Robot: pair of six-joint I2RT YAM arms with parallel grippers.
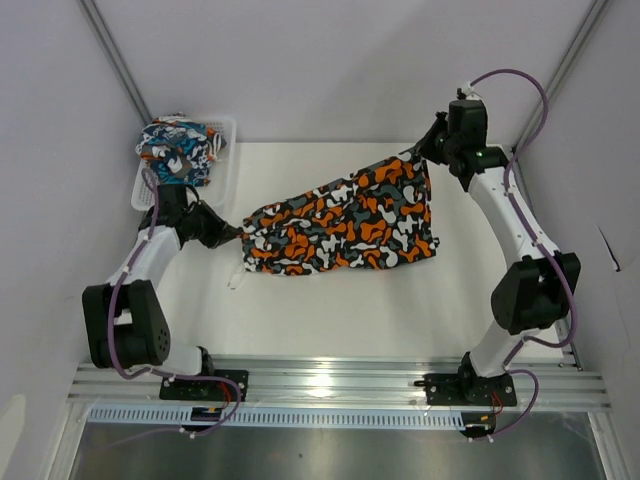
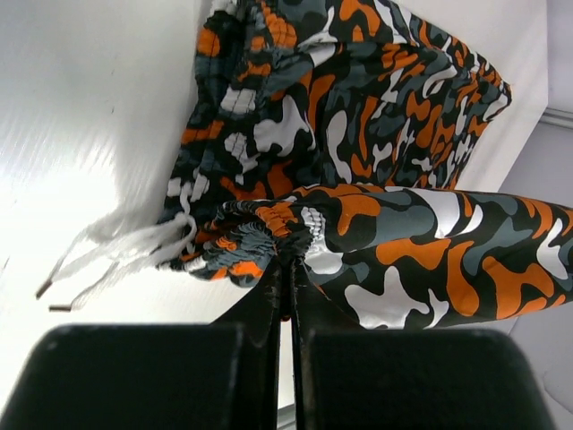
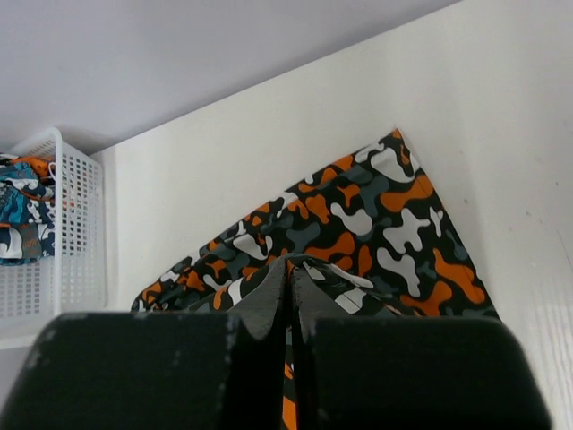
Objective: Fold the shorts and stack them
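Observation:
The camouflage shorts (image 1: 340, 222) in orange, black, grey and white hang stretched between my two grippers, partly resting on the white table. My left gripper (image 1: 236, 232) is shut on the gathered waistband (image 2: 273, 224) at the left end; white drawstrings (image 2: 125, 255) dangle beside it. My right gripper (image 1: 428, 152) is shut on the far right corner of the camouflage shorts (image 3: 358, 224), lifted above the table. The blue-teal cartoon shorts (image 1: 178, 148) lie bunched in the white mesh basket (image 1: 226, 160) at the back left.
The basket (image 3: 54, 242) stands against the back wall, just behind my left arm. Grey walls close the table on the left, right and back. A metal rail (image 1: 340, 380) runs along the near edge.

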